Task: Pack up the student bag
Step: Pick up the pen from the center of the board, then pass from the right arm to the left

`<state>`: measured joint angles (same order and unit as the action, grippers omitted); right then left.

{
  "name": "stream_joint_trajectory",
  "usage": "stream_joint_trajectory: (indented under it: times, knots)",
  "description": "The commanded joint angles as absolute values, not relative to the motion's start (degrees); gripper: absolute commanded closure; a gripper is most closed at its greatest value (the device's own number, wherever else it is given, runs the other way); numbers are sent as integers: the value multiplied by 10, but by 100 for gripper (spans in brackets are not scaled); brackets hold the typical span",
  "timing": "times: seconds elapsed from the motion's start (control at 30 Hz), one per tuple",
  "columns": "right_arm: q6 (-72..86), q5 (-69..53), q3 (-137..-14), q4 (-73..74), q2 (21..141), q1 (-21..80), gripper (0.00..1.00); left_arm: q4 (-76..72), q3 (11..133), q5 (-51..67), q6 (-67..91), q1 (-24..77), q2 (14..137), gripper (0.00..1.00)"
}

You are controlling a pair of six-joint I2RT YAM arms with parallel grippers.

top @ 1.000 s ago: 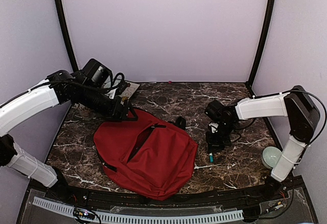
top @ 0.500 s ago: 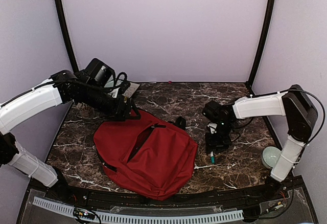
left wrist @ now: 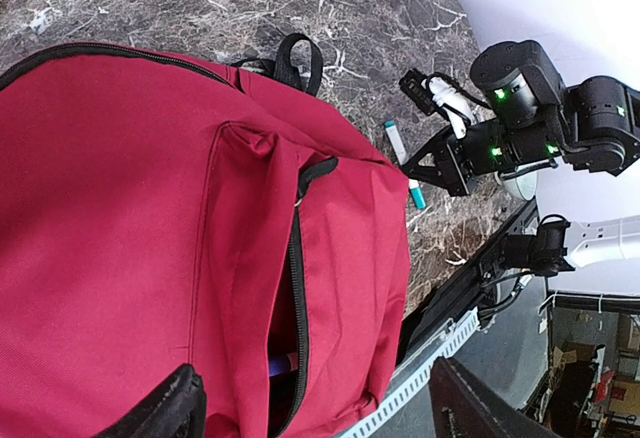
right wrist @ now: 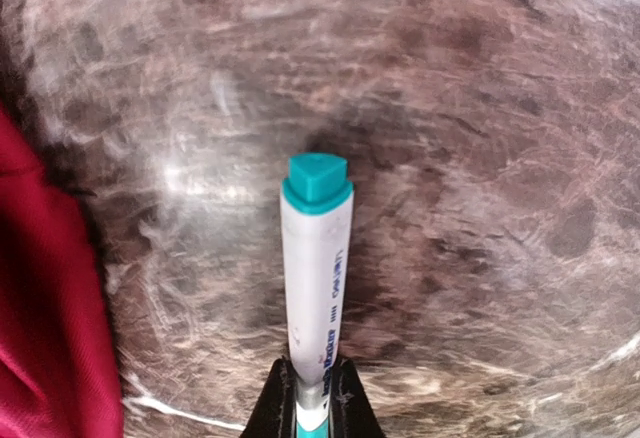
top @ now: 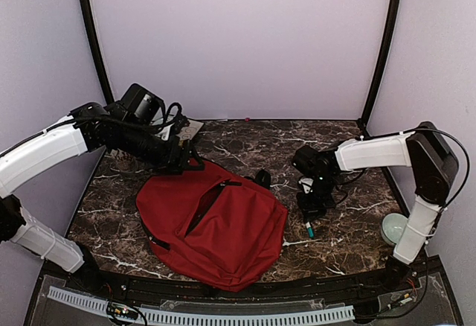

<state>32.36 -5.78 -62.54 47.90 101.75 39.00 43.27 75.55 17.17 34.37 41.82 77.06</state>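
Note:
The dark-red student bag (top: 223, 229) lies flat in the middle of the table, its front pocket zipper (left wrist: 296, 288) partly open with a purple item (left wrist: 278, 363) inside. My left gripper (top: 190, 164) hovers at the bag's back-left edge; in the left wrist view (left wrist: 312, 416) its jaws stand wide apart and empty. My right gripper (top: 310, 208) is just right of the bag, pointing down. In the right wrist view (right wrist: 308, 413) it is shut on a white marker with teal cap (right wrist: 316, 258), which also shows in the top view (top: 308, 228) and the left wrist view (left wrist: 403, 164). The bag's edge (right wrist: 40, 318) is to its left.
A pale green bowl (top: 394, 229) sits at the right edge by the right arm's base. A booklet (top: 186, 127) lies at the back left under the left arm. The bag's black handle loop (top: 262, 178) sticks out toward the right gripper.
My right wrist has shifted slightly left, toward the bag, with the marker still at about the same spot. My left arm has barely moved.

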Motion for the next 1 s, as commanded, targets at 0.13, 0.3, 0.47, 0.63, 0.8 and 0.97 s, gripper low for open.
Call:
stream_joint_trajectory:
  times: [0.13,0.3,0.47,0.63,0.8,0.97]
  knots:
    - [287,-72,-631,455,964,396,100,371,736,202,369,415,740,20]
    - [281,-78,-623,429,895,396,100,323,729,233,383,415,731,20]
    - [265,-106,-619,400,833,396,100,304,728,264,384,415,727,21]
    - [270,-54,-624,387,772,396,100,277,729,292,385,415,728,21]
    - [302,2,-619,358,722,396,100,248,730,298,387,415,722,20]
    - [333,44,-611,329,679,396,100,270,749,283,366,415,721,18]
